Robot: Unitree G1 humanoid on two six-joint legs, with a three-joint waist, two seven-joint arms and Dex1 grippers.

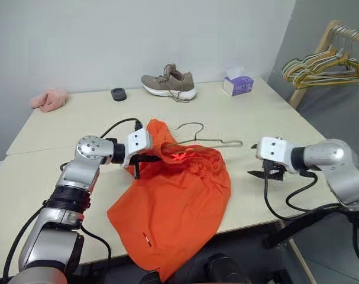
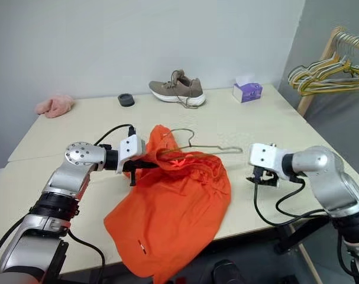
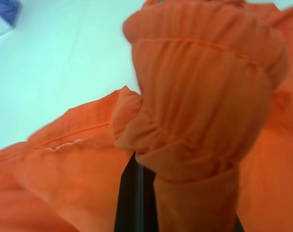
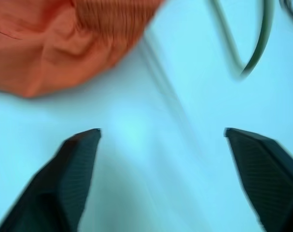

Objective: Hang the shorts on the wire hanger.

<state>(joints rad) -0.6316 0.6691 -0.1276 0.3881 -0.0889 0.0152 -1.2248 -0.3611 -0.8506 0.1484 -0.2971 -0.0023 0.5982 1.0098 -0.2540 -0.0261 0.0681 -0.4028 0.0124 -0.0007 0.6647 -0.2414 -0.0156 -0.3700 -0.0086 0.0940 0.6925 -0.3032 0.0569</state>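
The left gripper (image 1: 148, 158) has its fingers closed on the shorts' (image 1: 179, 201) waistband, the shorts draping off the counter (image 1: 78, 118) edge over the hanger (image 1: 197, 135). The right gripper's (image 4: 161, 140) fingers are spread wide, empty.

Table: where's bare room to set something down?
Free: cream table between pink cloth and left gripper; strip between purple tissue box and right gripper. Crowded: centre, orange shorts over olive wire hanger.

Silver arms, white wrists, black cables
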